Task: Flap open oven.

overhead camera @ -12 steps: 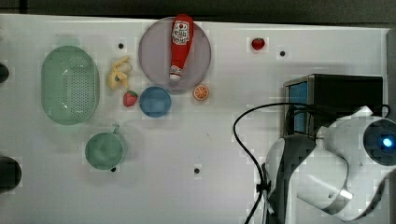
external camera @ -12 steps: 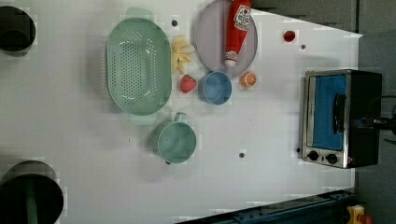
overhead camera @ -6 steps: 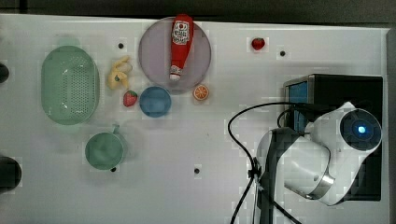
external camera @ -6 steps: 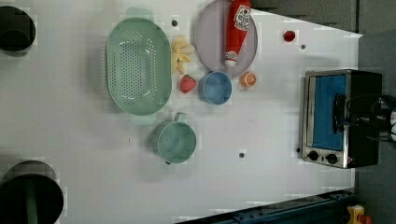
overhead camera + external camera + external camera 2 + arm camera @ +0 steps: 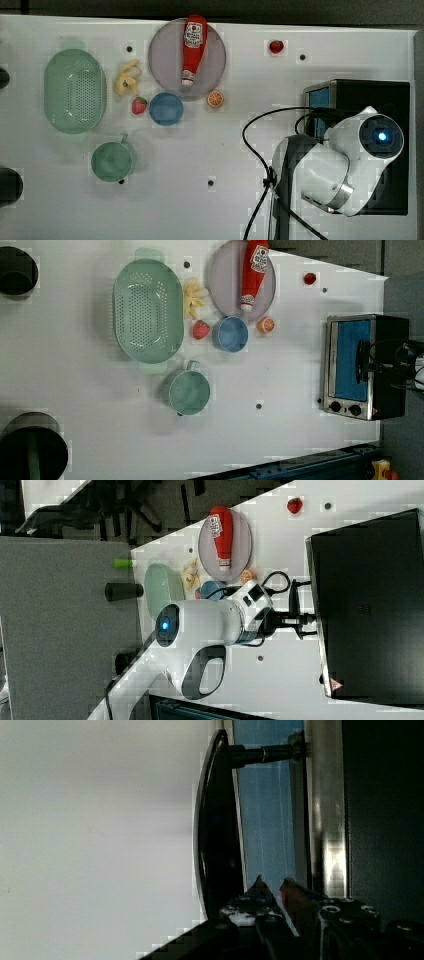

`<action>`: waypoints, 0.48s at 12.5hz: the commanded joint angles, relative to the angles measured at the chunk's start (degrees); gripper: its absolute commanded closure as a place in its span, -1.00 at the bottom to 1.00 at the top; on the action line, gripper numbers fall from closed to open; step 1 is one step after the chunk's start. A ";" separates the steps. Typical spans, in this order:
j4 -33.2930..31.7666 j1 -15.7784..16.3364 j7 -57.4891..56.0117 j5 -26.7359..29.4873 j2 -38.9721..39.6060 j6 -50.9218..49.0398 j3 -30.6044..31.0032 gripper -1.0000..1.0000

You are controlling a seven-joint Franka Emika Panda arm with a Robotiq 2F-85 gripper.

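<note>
The oven (image 5: 365, 95) is a black box with a silver front frame, standing at the top view's right; its blue-tinted door (image 5: 350, 340) stands closed. In the left view, my gripper (image 5: 369, 365) reaches over the oven's top to the black bar handle (image 5: 359, 360). The wrist view shows the handle (image 5: 215, 835) close up. My gripper (image 5: 274, 887) has its two fingertips in the space between the handle and the door (image 5: 262, 820). The jaws stand narrowly apart with nothing between them. From the right view, my gripper (image 5: 311, 621) touches the oven's front edge.
On the white table (image 5: 210, 150) sit a green colander (image 5: 74, 90), a green mug (image 5: 111, 161), a blue bowl (image 5: 165, 108), a ketchup bottle (image 5: 193, 45) on a grey plate, and small toy fruits. The arm's cable (image 5: 252, 130) loops over the table beside the oven.
The arm has moved down over the oven. In the left view the gripper has come in from the right edge to the door handle.
</note>
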 commanded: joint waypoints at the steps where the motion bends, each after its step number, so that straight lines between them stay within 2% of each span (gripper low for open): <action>1: -0.40 2.75 0.16 -3.33 0.54 0.45 3.32 0.65; 6: -2.77 5.69 18.87 -16.11 1.20 0.46 7.55 0.65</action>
